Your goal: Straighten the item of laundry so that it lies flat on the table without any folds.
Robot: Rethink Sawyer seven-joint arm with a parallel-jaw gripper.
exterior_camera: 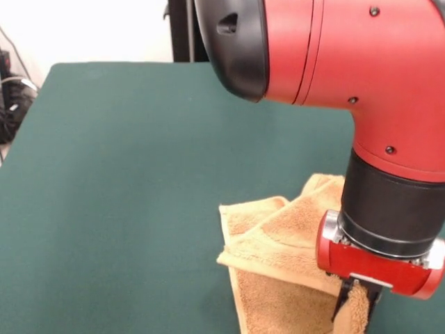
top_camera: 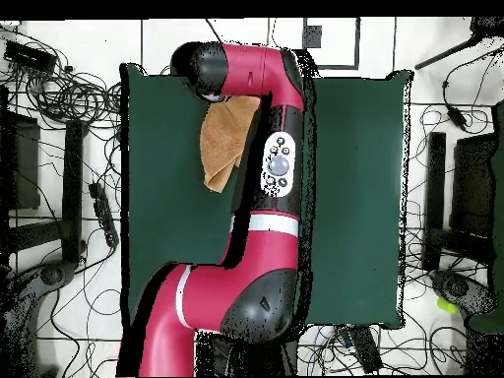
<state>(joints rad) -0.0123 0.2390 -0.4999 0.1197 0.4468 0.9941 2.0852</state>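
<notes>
The item of laundry, an orange-yellow terry towel (exterior_camera: 274, 243), lies rumpled and folded over itself on the green table (exterior_camera: 132, 181), near the front right. Its near edge is lifted. My gripper (exterior_camera: 356, 300) hangs low at the picture's bottom right, its dark fingers shut on a tuft of that edge. In the overhead view the towel (top_camera: 220, 146) shows as a folded strip near the table's (top_camera: 359, 197) far left end. The arm covers part of it and hides the gripper.
The red arm (top_camera: 264, 187) stretches across the table's middle in the overhead view. Cables (top_camera: 59, 98) and dark equipment lie on the floor around the table. Black cords (exterior_camera: 12, 97) sit beyond the table's left edge.
</notes>
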